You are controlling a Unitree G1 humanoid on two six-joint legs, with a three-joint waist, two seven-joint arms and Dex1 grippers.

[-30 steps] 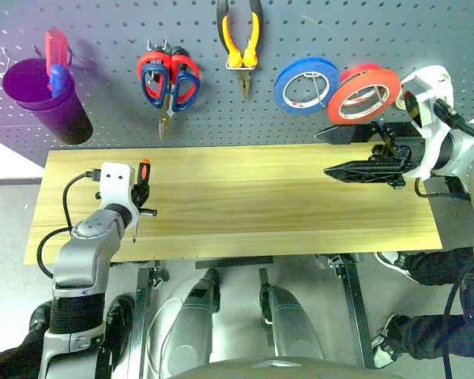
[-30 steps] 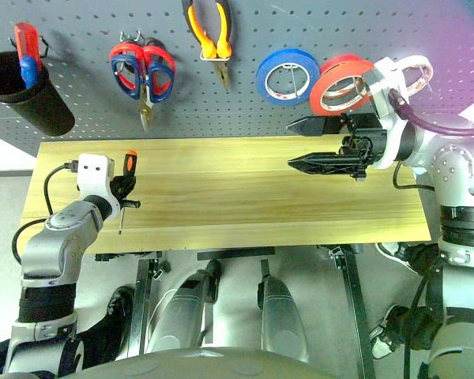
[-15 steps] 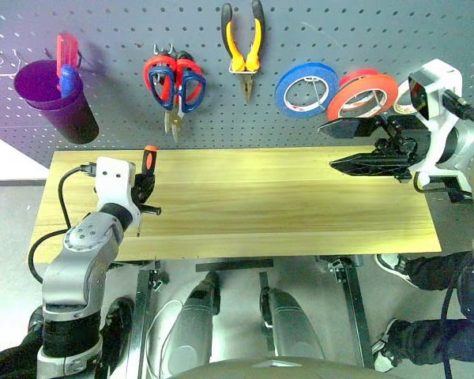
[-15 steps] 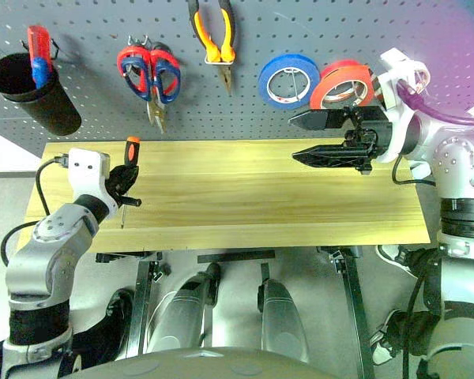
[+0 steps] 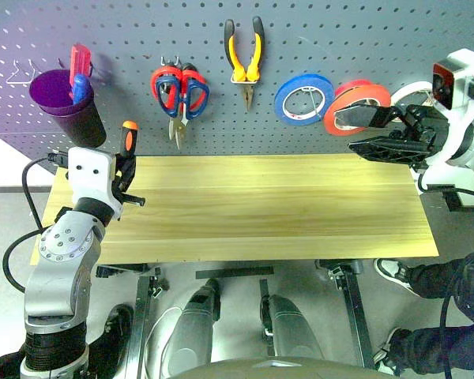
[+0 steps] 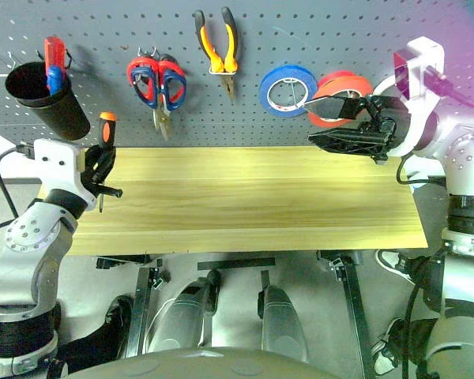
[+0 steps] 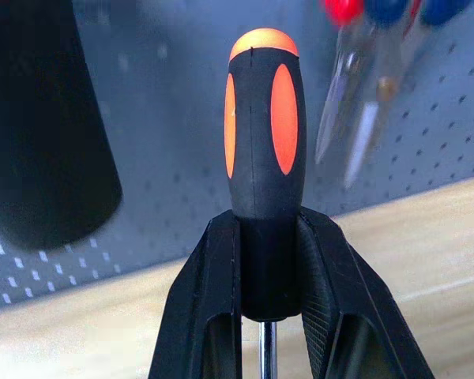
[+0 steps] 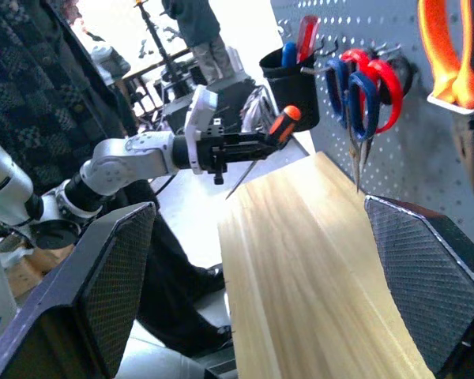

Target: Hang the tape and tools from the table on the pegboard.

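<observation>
Left wrist view: left gripper [image 7: 270, 316] clamps the screwdriver [image 7: 265, 142] low on its handle, shaft down, near the dark cup [image 5: 63, 103] on the pegboard [image 5: 126, 31]. Likely best: raise it above the cup rim, tip first. Right gripper [image 5: 379, 133] gapes wide, empty, beside the orange-red tape [image 5: 355, 106]. Counted: one pliers [image 5: 245, 59], two scissors [image 5: 179, 87], one blue tape [image 5: 304, 99].

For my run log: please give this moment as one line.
left end effector: shut on screwdriver | right end effector: open | tape: on pegboard
</observation>
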